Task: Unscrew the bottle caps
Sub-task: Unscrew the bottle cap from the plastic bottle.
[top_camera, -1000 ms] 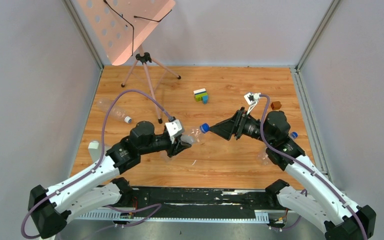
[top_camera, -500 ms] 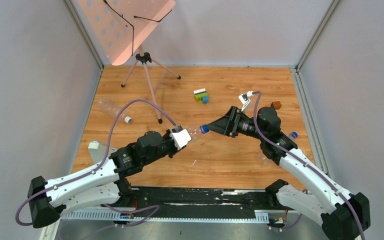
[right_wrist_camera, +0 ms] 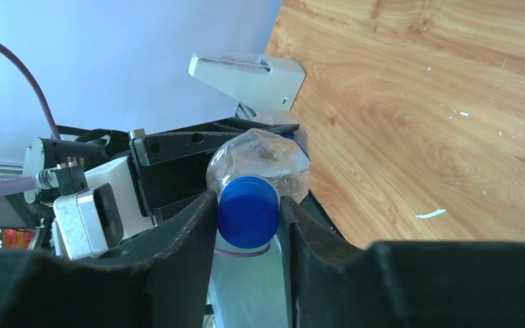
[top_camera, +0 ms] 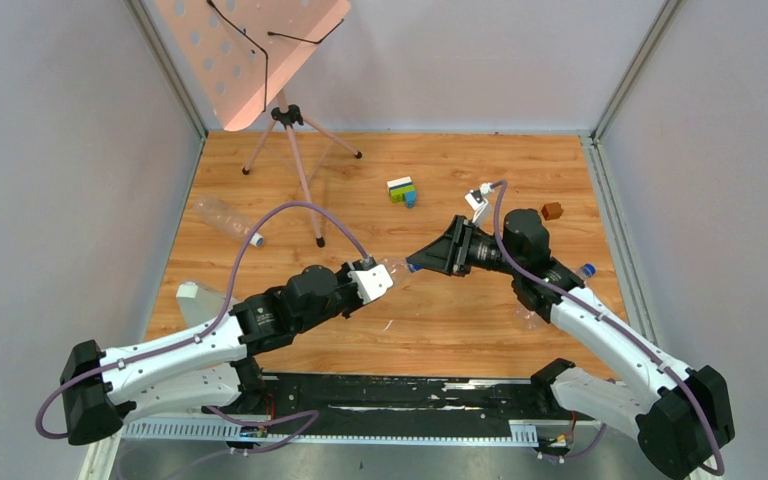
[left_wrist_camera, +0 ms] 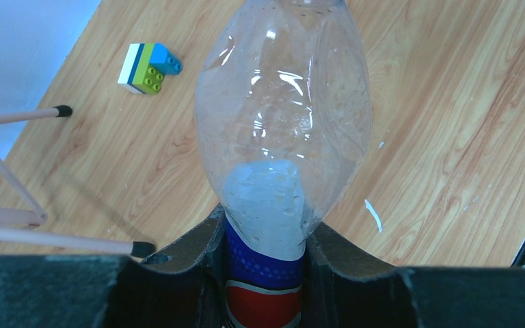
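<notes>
My left gripper (left_wrist_camera: 265, 236) is pinching a small clear crinkly plastic bottle (left_wrist_camera: 284, 116) low down, around its blue wrap label, with a finger pressed into each side. I hold the bottle over the middle of the wooden desk (top_camera: 460, 320), its neck pointing toward 2 o'clock in the top view.

My right gripper (right_wrist_camera: 247, 199) meets it there. Its black fingers (right_wrist_camera: 184, 232) are closed on the dark blue round screw cap (right_wrist_camera: 247, 213), one touching each side.

A second clear bottle (top_camera: 222, 216) with a whitish cap (top_camera: 257, 240) lies on the desk at 9 o'clock, well apart from both grippers. At 3 o'clock, another blue cap (top_camera: 587, 269) shows just beside my right arm.

A blue, yellow, green and white toy block cluster (top_camera: 402, 190) sits at 12 o'clock. A small brown cube (top_camera: 552, 211) sits at 2 o'clock.
</notes>
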You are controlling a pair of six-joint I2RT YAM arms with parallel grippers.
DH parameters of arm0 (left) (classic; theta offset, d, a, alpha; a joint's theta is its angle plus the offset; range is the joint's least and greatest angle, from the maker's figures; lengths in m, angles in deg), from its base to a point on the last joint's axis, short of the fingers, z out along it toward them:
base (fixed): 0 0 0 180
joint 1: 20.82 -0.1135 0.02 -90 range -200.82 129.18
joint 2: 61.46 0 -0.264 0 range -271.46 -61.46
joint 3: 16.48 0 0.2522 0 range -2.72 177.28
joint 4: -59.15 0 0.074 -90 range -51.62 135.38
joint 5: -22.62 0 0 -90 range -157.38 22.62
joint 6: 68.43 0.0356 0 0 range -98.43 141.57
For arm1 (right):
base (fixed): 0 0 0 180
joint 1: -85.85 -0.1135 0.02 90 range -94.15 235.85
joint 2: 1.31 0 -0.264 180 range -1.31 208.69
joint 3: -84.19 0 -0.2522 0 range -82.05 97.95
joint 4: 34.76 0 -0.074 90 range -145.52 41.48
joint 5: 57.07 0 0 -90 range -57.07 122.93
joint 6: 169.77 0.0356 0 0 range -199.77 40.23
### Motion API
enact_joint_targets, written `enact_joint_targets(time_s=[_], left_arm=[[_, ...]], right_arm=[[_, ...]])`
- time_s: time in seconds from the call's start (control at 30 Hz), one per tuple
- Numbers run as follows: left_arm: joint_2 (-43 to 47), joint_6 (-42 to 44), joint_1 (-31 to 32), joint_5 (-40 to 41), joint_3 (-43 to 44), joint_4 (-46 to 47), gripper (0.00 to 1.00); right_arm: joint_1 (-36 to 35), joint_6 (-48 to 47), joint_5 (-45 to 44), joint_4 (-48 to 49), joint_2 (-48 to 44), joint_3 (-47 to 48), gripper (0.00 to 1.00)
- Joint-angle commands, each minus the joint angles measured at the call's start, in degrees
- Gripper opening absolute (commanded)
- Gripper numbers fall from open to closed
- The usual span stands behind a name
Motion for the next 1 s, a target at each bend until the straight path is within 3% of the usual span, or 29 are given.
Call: enact_joint_targets(time_s=[0.0,0.1,0.3,0.37,0.53,0.73,0.97], left_arm=[[0.25,0.45,0.32,0.97,0.59,3.08,0.00],[0.05,-0.28,0.32,1.43,0.62,2.54,0.00],[-1.16,-4.36,0.09,-0.31,1.77,-0.34,0.00],[-1.62,-6.99,-1.33,-3.94,2.04,-1.02,0.00],[-1.98,-13.58,-11.37,-27.03,1.58,-0.05,0.00],[-2.86,-16.04,-17.74,-39.82,1.83,0.58,0.00],[-5.91,-19.04,-20.35,-50.42,1.69,2.49,0.00]], right_arm=[[0.24,-0.81,1.59,1.56,0.03,2.49,0.33],[0.24,-2.35,1.51,1.61,-0.20,2.36,0.21],[0.15,-9.39,3.27,3.39,-1.23,1.53,0.09],[0.16,-13.41,4.19,3.05,-1.69,1.64,0.07],[0.11,-22.46,4.98,1.46,-3.98,2.00,0.05],[0.22,-26.88,0.91,1.30,-7.86,1.45,0.04],[0.24,-27.70,-6.78,1.82,-12.81,-0.33,0.03]])
